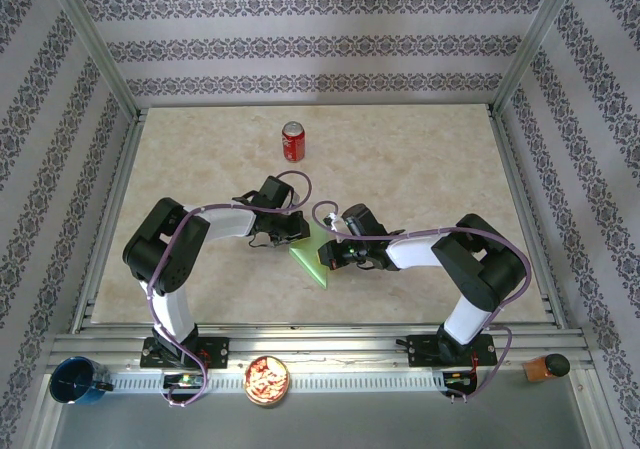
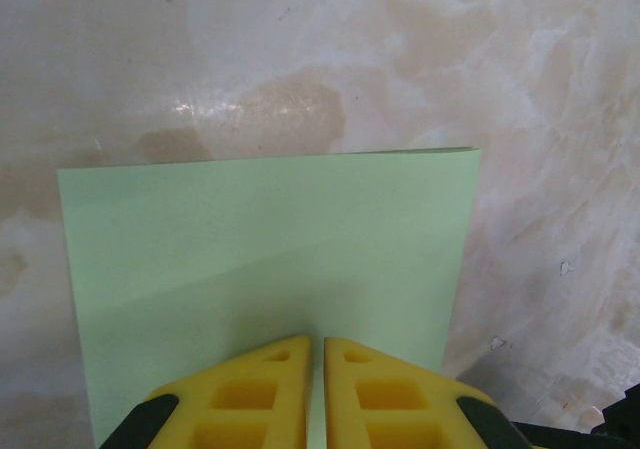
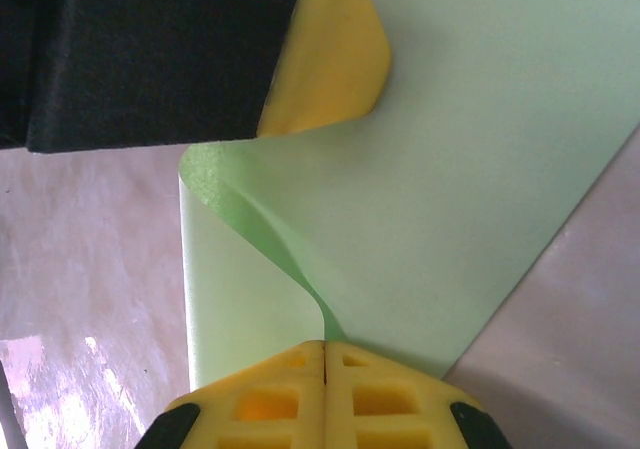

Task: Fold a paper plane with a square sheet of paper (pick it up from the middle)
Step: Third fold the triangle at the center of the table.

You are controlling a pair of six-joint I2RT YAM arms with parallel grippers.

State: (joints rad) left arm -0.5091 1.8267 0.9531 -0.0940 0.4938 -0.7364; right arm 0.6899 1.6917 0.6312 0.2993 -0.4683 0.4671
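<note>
left gripper (image 2: 316,354) slightly open over paper, right gripper (image 3: 325,354) pinching paper (image 2: 270,239)

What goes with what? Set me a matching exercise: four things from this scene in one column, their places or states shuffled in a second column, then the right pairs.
Things
1. soda can
2. sheet of paper
3. blue cup
4. bowl

Places or states
A. near edge, far left corner
B. upright, on the far part of the table
C. pinched by the right gripper
D. near edge, just right of the left arm's base

Pairs: 1-B, 2-C, 3-A, 4-D
</note>
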